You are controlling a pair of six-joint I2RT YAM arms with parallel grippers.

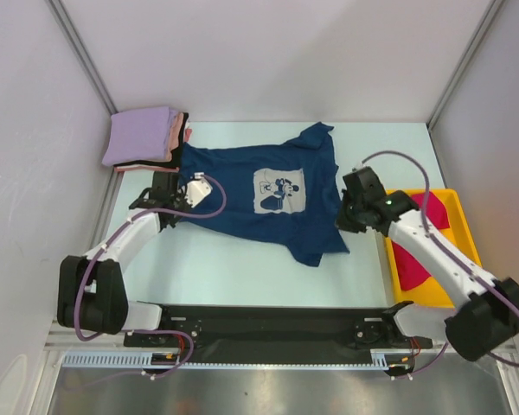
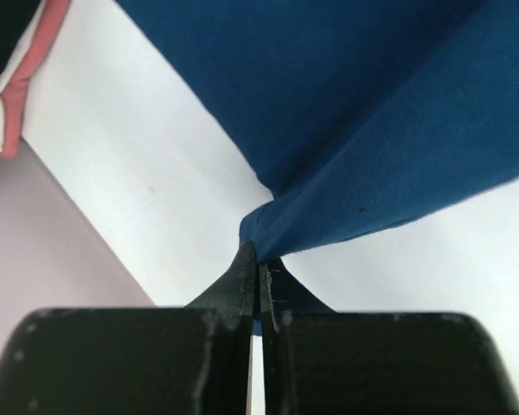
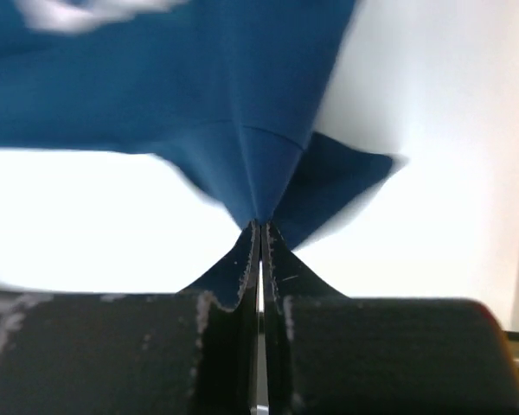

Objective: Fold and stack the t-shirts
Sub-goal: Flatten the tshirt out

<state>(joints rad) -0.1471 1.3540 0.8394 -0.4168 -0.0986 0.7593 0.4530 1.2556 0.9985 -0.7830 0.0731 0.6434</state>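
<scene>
The navy blue t-shirt (image 1: 264,194) with a white cartoon-mouse print lies spread in the middle of the table, print side up. My left gripper (image 1: 175,206) is shut on its left edge; the left wrist view shows the blue cloth (image 2: 372,130) pinched at the fingertips. My right gripper (image 1: 344,214) is shut on its right edge, with the cloth (image 3: 242,104) bunched at the jaws. A folded stack (image 1: 145,137) with a lavender shirt on top, pink and black below, sits at the back left. A crimson shirt (image 1: 415,251) lies in the yellow tray.
The yellow plastic tray (image 1: 464,226) stands at the right edge beside my right arm. Pale walls close in the table on the left, back and right. The stack's pink and black edges show at the top left of the left wrist view (image 2: 26,78).
</scene>
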